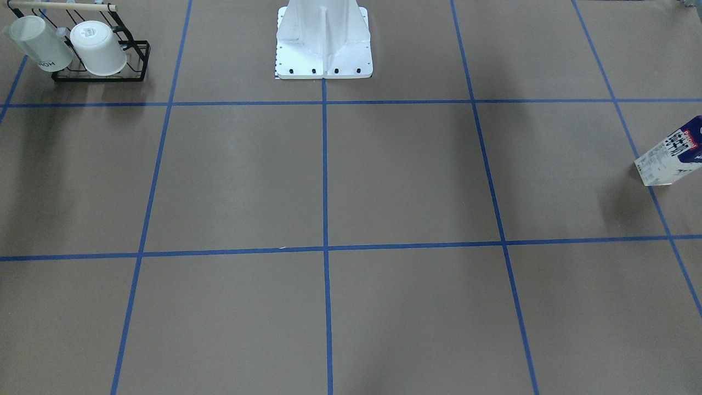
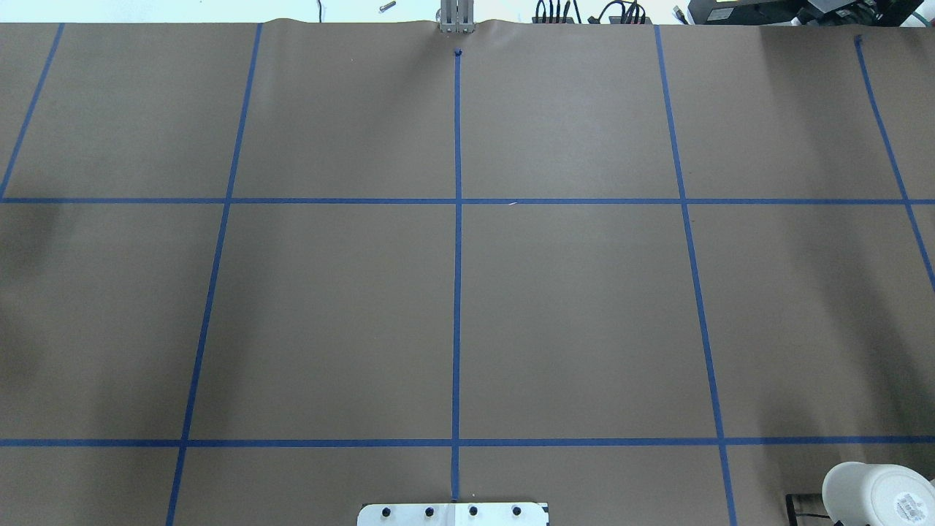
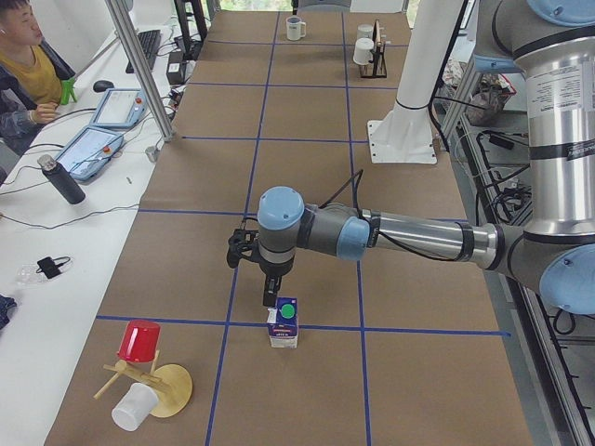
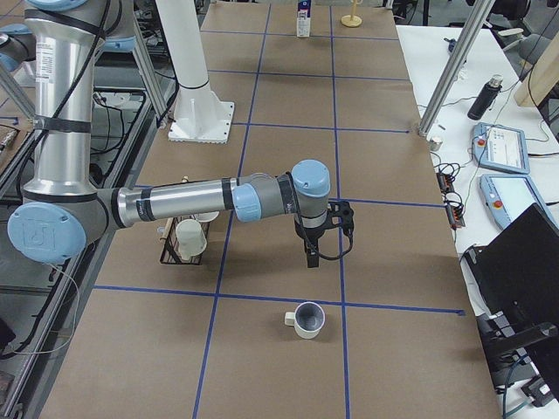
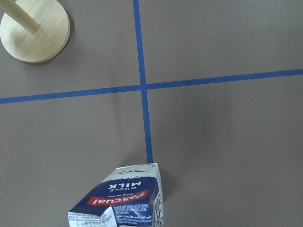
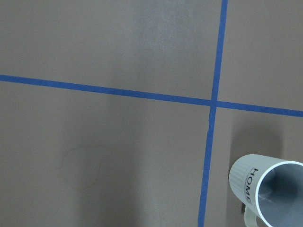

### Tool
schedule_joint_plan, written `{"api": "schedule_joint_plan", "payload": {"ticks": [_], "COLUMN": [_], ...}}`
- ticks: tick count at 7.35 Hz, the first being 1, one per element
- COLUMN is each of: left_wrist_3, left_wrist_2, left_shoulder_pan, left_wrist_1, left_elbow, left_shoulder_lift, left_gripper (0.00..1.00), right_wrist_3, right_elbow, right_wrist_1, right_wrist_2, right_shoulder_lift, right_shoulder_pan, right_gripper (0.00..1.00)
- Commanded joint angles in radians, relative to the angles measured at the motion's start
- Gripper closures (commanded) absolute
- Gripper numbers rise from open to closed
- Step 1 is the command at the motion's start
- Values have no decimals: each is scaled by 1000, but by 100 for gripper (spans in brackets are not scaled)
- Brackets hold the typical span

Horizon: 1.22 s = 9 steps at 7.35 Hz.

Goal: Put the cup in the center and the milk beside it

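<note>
The milk (image 3: 284, 323) stands upright on a tape line at the table's left end, and shows in the front view (image 1: 672, 156) and the left wrist view (image 5: 123, 201). My left gripper (image 3: 271, 299) hangs just above and beside its green cap; I cannot tell whether it is open. The cup (image 4: 307, 319) stands upright at the table's right end, its "HOME" lettering visible in the right wrist view (image 6: 267, 191). My right gripper (image 4: 309, 262) hovers a little short of it; I cannot tell its state. The center (image 2: 457, 201) is bare in the overhead and front views (image 1: 325, 248).
A black wire rack (image 1: 101, 74) holds two upturned white cups near my right side (image 4: 185, 237). A wooden stand (image 3: 158, 386) with a red cup and a white cup sits past the milk; its base (image 5: 35, 28) shows in the left wrist view. The white robot pedestal (image 1: 323, 44) stands at the table's edge.
</note>
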State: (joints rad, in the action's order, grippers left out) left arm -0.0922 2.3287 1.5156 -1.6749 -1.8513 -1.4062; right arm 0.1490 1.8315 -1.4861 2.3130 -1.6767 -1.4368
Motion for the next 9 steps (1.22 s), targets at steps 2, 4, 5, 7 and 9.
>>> {"api": "schedule_joint_plan", "payload": {"ticks": [2,4,5,7,9], "left_wrist_3": [0,5,3,-4,-6], "left_wrist_2": [3,3,3,4,3], "left_shoulder_pan": [0,0,0,0,0], "left_wrist_1": [-5,0,1,-2,-3], "left_elbow": [6,0,3,27,29], "left_shoulder_lift": [-14,-31,-22,-20,-22], "left_gripper": [2,2,2,2,2], "right_wrist_3": [0,1,14,0,-17], "right_elbow": [-1,2,2,-18,-140], "right_wrist_1": [1,7,6,12,12], "right_wrist_2": [-3,-1,-16,-1,-6], "right_shoulder_lift": [2,-8,-9,-12,27], "right_shoulder_pan": [1,1,1,1,-11], "right_gripper": [0,0,0,0,0]}}
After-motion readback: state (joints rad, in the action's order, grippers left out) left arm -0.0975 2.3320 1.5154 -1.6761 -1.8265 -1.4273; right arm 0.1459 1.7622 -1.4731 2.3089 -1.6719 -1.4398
